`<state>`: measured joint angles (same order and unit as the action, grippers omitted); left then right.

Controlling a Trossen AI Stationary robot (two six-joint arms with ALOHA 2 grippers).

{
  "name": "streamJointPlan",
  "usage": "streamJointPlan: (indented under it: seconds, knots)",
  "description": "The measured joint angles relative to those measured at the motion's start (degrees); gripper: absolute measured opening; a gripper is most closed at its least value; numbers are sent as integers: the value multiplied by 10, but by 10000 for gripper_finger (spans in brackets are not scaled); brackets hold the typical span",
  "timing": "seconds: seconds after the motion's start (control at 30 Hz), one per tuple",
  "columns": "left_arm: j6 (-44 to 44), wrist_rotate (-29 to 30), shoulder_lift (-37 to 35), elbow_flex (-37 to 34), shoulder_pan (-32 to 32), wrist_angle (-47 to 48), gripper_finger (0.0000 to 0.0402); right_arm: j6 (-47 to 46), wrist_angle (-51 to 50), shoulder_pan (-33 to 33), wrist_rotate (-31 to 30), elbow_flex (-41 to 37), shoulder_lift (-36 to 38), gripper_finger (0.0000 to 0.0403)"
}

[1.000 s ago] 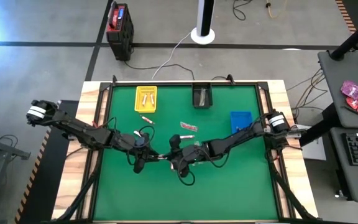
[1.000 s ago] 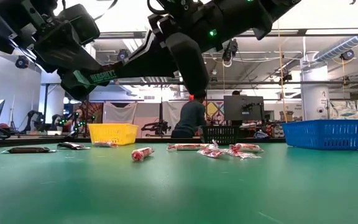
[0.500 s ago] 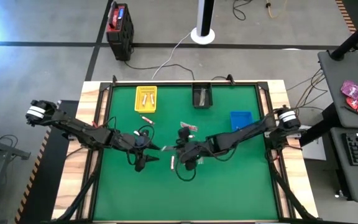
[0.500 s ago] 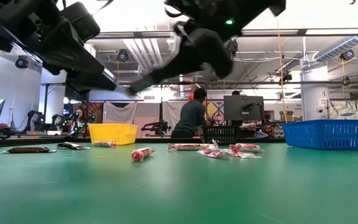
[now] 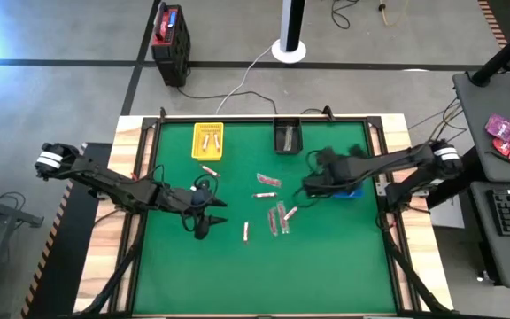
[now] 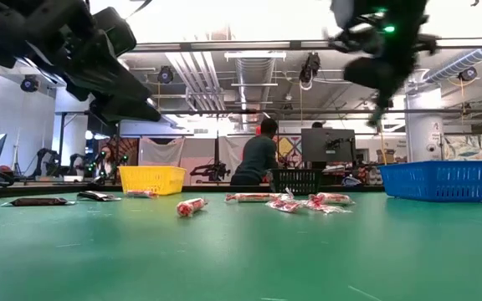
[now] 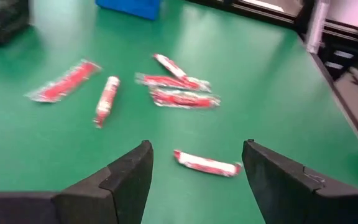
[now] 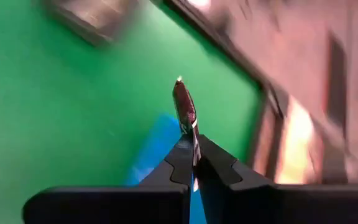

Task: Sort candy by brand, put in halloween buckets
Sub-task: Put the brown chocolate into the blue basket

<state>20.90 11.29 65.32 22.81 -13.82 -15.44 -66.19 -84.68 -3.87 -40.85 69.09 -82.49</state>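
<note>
My right gripper [image 8: 193, 146] is shut on a dark brown candy bar [image 8: 184, 109] and hovers beside the blue bucket [image 5: 343, 170], high above the table [image 6: 381, 104]. Left of the table's middle, my left gripper [image 7: 197, 168] stands open above the green mat [image 5: 204, 232]. A red candy [image 7: 207, 165] lies on the mat below the gap between its fingers. More red candies [image 5: 277, 220] lie flat at the middle. The yellow bucket [image 5: 207, 140] and the black bucket [image 5: 288, 137] stand at the far edge. My right gripper pinches the dark brown bar by one end [image 8: 191, 132] between its two fingertips. The bar runs on along the fingers and sticks out past them. It is lifted clear of the table.
Two red candies [image 5: 266, 181] lie toward the far side and one [image 5: 211, 170] in front of the yellow bucket. The low view shows dark bars [image 6: 38, 201] on the mat at its left. A black-and-red box [image 5: 170, 40] and a person [image 6: 258, 159] are beyond the table.
My two grippers met at the table's middle with the dark bar between them. My left gripper has let go of it and stayed in place. My right gripper has carried the bar up and toward the table's right edge, to the blue bucket.
</note>
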Motion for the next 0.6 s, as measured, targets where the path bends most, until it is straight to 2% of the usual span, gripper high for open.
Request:
streamJointPlan:
  seconds: [0.1, 0.23, 0.5, 0.6]
  knots:
    - [-14, 17, 0, 0, 3, 0, 230, -46, -29, 13, 18, -18, 21, 9]
    - [-20, 18, 0, 0, 6, 0, 230, -18, 4, 36, 49, -45, 47, 9]
    - [-20, 18, 0, 0, 6, 0, 230, 8, 48, 74, 153, -120, 65, 11]
    - [-20, 18, 0, 0, 6, 0, 230, 8, 65, 74, 159, -136, 63, 23]
